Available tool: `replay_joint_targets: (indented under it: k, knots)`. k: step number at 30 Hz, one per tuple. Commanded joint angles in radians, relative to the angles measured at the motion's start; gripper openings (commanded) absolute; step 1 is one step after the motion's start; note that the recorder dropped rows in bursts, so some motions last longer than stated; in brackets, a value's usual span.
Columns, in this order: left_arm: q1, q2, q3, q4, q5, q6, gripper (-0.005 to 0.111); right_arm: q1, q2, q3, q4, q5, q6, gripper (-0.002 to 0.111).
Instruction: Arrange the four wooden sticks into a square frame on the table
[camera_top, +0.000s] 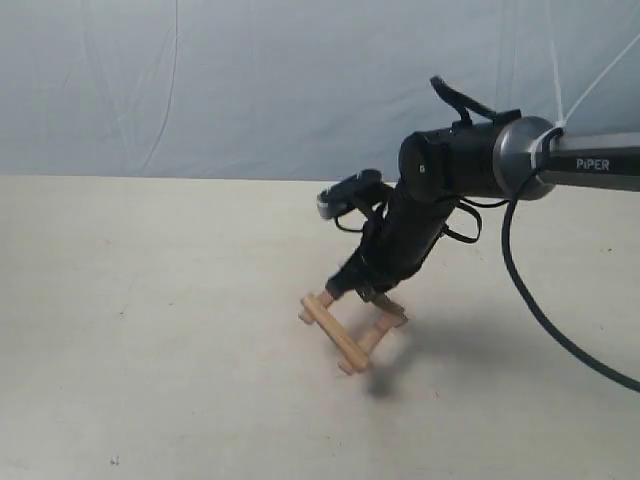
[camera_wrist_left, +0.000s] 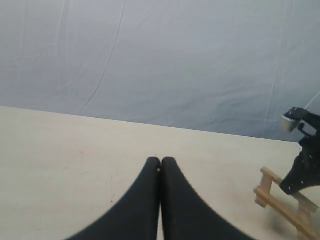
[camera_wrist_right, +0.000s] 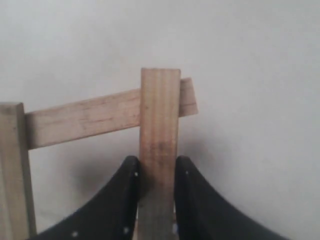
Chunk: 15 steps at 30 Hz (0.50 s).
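The wooden sticks (camera_top: 338, 334) hang crossed as a small frame above the beige table (camera_top: 150, 330), just right of its middle. My right gripper (camera_top: 364, 291) holds the frame's far side. In the right wrist view it (camera_wrist_right: 158, 165) is shut on one stick (camera_wrist_right: 159, 115), whose end lies over a crossing stick (camera_wrist_right: 85, 119); a third stick (camera_wrist_right: 12, 170) shows at the edge. My left gripper (camera_wrist_left: 161, 161) is shut and holds nothing, hovering over bare table. From there the frame (camera_wrist_left: 280, 202) and the right gripper (camera_wrist_left: 300, 175) sit off to one side. The left gripper is outside the exterior view.
A wrinkled blue-grey backdrop (camera_top: 250, 80) closes off the far side of the table. The right arm's black cable (camera_top: 540, 310) hangs in a loop over the table's right part. Open table surface lies to the left of the frame.
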Motion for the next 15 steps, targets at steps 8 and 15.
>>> replay_joint_targets:
  k: [8,15]
  knots:
    - [0.002,-0.006,0.003,0.004,0.000,0.004,0.000,0.056,0.068,-0.139,-0.001,0.037,0.578,-0.001]
    - [0.002,-0.006,0.003,0.009,0.006,0.004,0.000,0.078,0.155,-0.140,-0.005,0.003,0.680,-0.001]
